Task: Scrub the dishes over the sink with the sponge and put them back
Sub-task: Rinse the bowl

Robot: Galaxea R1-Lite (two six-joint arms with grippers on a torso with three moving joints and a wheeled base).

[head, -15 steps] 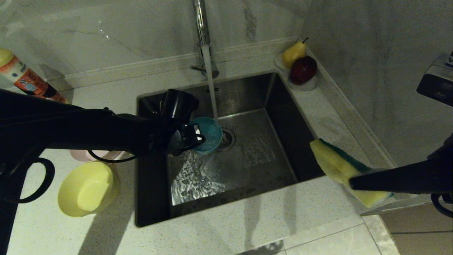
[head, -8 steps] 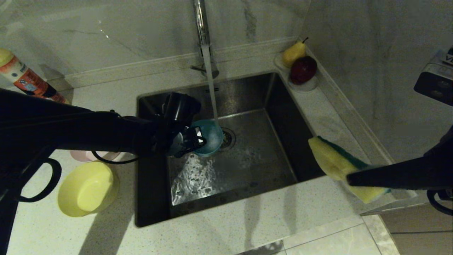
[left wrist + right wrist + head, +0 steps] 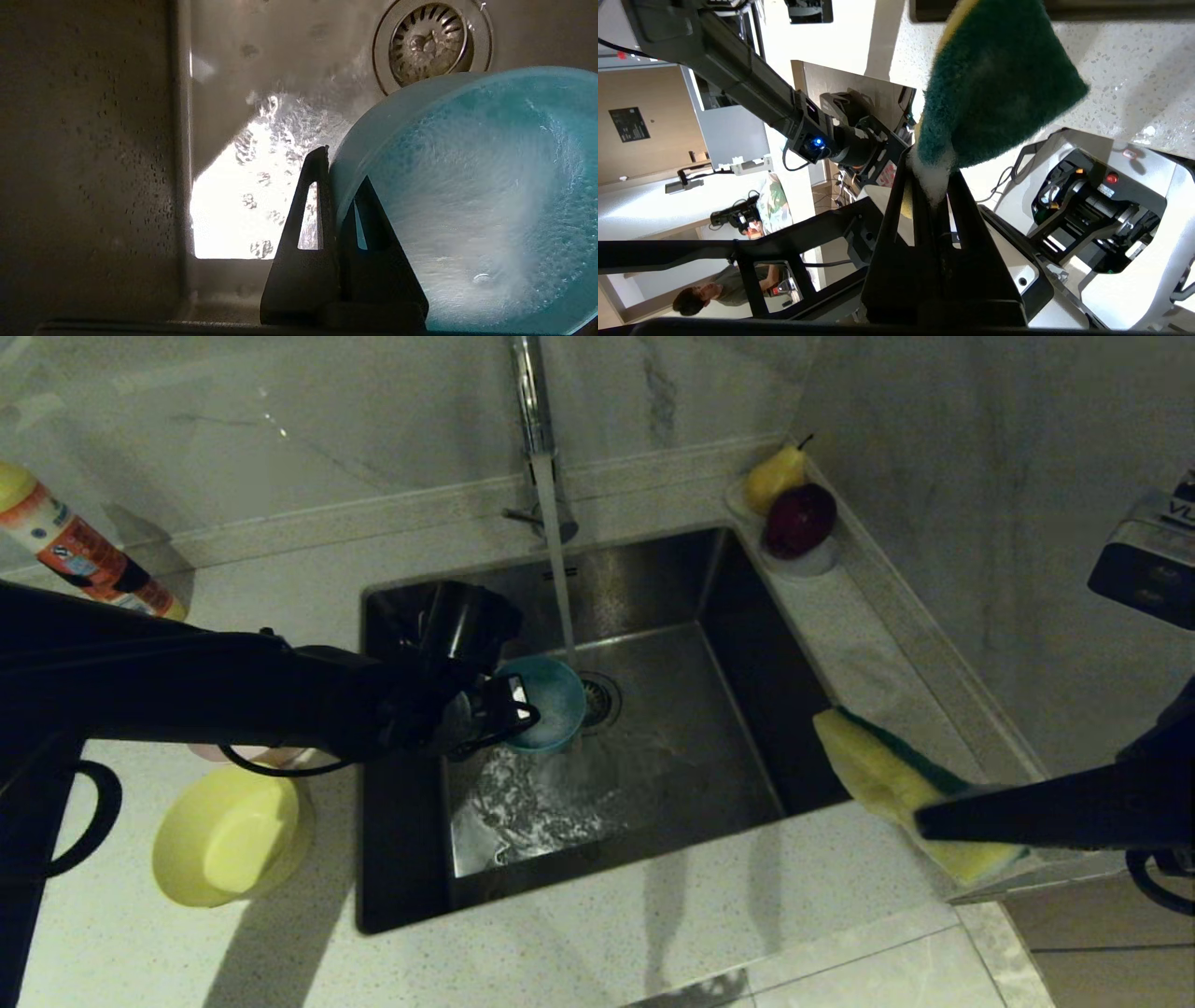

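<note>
Running water falls from the tap onto the rim of the teal bowl, which is upright in the sink with water in it. My left gripper is shut on that bowl's rim. In the left wrist view one finger lies inside the wet bowl and one outside, at the left gripper. My right gripper is shut on the sponge and holds it above the counter right of the sink. The right wrist view shows the sponge's green face above the right gripper. The yellow bowl stands upright on the left counter. The pink bowl is mostly hidden behind my left arm.
The drain strainer sits just right of the teal bowl. The tap rises behind the sink. A white dish holding a pear and a dark red apple stands at the back right corner. A bottle stands far left.
The teal bowl has shifted slightly nearer in the left gripper's hold, and the splash on the sink floor has changed. The right gripper with the sponge has barely moved.
</note>
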